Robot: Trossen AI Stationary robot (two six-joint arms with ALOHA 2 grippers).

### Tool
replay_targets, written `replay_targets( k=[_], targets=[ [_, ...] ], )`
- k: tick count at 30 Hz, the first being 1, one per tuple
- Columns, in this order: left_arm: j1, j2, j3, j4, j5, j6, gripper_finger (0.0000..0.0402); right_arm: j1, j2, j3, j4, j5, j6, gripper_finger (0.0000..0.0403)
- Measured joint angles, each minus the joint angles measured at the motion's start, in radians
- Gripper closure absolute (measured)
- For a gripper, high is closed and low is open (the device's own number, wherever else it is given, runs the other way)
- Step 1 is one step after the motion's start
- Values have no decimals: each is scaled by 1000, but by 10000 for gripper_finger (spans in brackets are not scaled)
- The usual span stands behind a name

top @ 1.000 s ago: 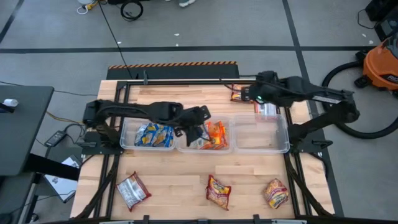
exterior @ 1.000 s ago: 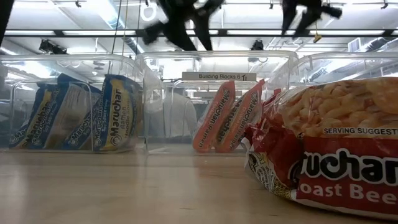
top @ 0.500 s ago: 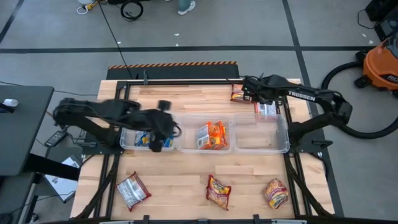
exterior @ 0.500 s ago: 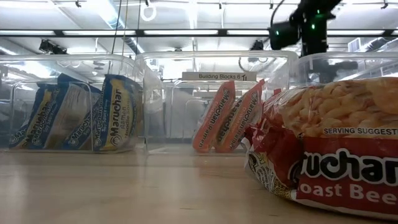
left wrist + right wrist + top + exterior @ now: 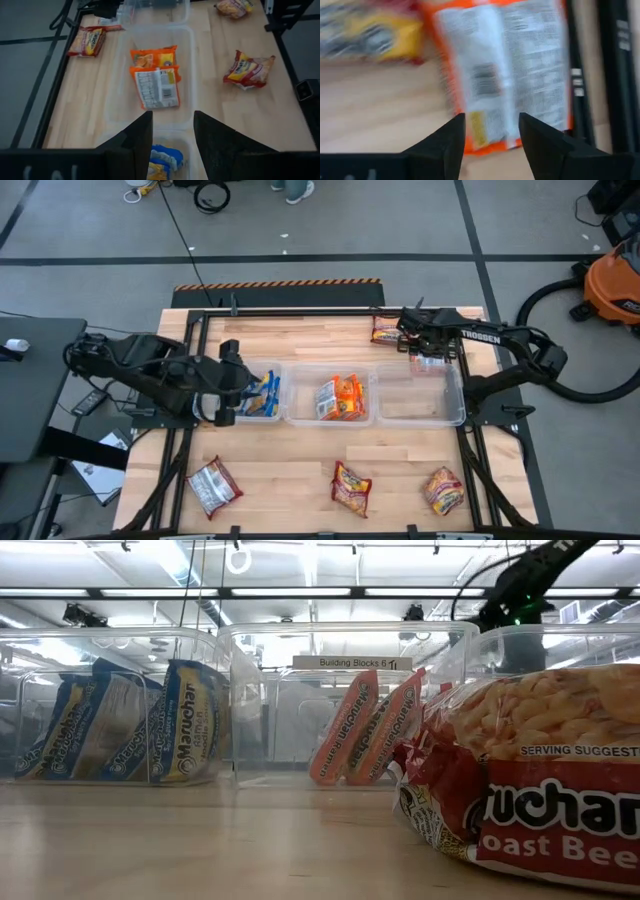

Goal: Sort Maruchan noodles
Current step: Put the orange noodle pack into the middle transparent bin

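Wooden table [image 5: 300,470] — scattered noodle packets [image 5: 351,487]

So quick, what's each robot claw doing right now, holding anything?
Left gripper: open, empty, above the bin of blue packets.
Right gripper: open, empty, over an orange packet.

From my remote station I saw the wooden table [image 5: 300,465] standing on a grey floor [image 5: 330,220] crossed by dark tape lines. A black-and-orange hazard strip [image 5: 278,282] ran along the table's far edge. To the right sat an orange shop vacuum [image 5: 613,282] with a black hose [image 5: 545,300] curling toward the frame. A dark side table [image 5: 35,385] stood off to the left, cables [image 5: 95,395] trailing beside it. Looking level across the tabletop, I saw long ceiling lights [image 5: 330,592] glowing above and a small sign [image 5: 338,662] reading "Building Blocks".
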Motion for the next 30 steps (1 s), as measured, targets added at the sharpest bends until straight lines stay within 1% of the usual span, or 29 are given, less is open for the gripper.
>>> replay_targets(
  k=[4,11,14,18,21,23,24,26,30],
  targets=[
    [-21,0,0,0,0,-26,253,-39,0,-40,31,29,107,207],
    [-29,0,0,1,-20,-51,253,-107,0,-100,165,-22,117,216],
    [-29,0,0,1,-28,-52,253,-118,0,-103,250,-34,65,217],
    [-25,0,0,2,-63,-49,253,-140,0,-103,381,-40,33,217],
    [-17,0,0,2,-80,-43,253,-167,0,-103,540,-93,-54,217],
    [-11,0,0,2,-81,-43,253,-172,-2,-98,594,-134,-106,217],
    [-10,0,0,2,-81,-46,253,-172,-3,-87,582,-137,-115,217],
    [-14,0,0,2,-80,-56,253,-169,-2,-56,488,-132,-126,219],
    [-19,0,0,14,-78,-67,253,-147,17,-3,201,-88,-137,222]
  ],
)
